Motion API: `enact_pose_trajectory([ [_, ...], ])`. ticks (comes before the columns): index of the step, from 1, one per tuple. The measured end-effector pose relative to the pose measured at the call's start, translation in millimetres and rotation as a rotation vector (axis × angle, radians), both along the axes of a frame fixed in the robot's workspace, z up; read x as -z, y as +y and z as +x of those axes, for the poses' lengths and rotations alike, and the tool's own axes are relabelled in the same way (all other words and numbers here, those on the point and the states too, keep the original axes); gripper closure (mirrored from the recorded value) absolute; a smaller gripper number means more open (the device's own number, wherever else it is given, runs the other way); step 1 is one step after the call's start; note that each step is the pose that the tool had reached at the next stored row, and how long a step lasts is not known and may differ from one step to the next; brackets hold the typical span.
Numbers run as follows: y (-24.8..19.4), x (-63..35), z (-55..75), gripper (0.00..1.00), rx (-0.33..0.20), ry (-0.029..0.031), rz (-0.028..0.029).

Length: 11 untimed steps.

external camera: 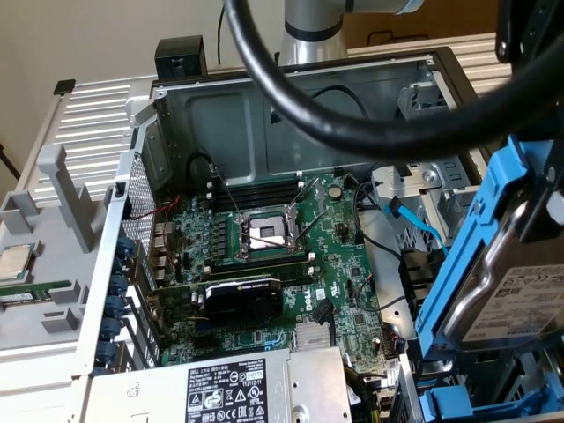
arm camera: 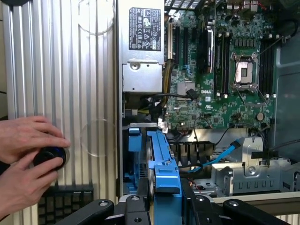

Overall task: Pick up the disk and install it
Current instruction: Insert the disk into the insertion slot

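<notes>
The disk (external camera: pixel 504 295) is a silver hard drive with a white label, clipped in a bright blue carrier frame (external camera: pixel 471 247). It hangs tilted, edge up, at the exterior view's right, over the front corner of the open computer case. In the wrist view the carrier (arm camera: pixel 164 168) shows edge-on, and my gripper (arm camera: pixel 166 204) is shut on it, with a black finger (arm camera: pixel 136 208) on either side. Below the disk lies the case's drive bay, where another blue plastic part (external camera: pixel 467 407) shows.
A grey power-supply box (external camera: pixel 220 392) fills the case's near corner beside the motherboard with its open CPU socket (external camera: pixel 264 233). A blue data cable (external camera: pixel 414 225) loops by the bay. A person's hands (arm camera: pixel 28 154) hold a black knob (arm camera: pixel 49 157) on the ribbed table. A CPU chip (external camera: pixel 13 263) sits in a grey fixture.
</notes>
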State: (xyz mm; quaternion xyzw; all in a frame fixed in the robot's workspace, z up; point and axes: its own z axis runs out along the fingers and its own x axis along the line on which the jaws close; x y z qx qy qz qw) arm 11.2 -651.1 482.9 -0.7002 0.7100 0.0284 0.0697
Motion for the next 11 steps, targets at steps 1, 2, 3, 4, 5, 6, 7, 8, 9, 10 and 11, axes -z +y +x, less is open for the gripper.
enact_pose_trajectory([
  [1, 0.0, 0.1, 0.0, 0.64, 0.0, 0.0, 0.0],
  [2, 0.0, 0.3, 0.0, 0.64, 0.0, 0.0, 0.0],
  [3, 0.1, 0.8, 0.3, 0.64, 0.0, 0.0001, 0.0],
  [4, 0.1, 1.3, 0.4, 0.64, 0.0, 0.0001, 0.0003],
  [5, 0.1, 1.9, 0.6, 0.64, 0.0, 0.0, 0.0011],
  [6, 0.1, 2.2, 0.6, 0.64, 0.0, 0.0001, 0.0021],
  [7, 0.1, 2.9, 0.6, 0.64, 0.0, 0.0001, 0.0039],
  [8, 0.1, 3.4, 0.6, 0.64, 0.0, 0.0001, 0.0053],
  [9, 0.3, 4.1, 0.6, 0.64, 0.0, 0.0001, 0.0069],
  [10, 0.2, 4.7, 0.6, 0.64, 0.0, 0.0001, 0.0087],
  [11, 0.2, 5.2, 0.6, 0.64, 0.0, 0.0004, 0.0101],
])
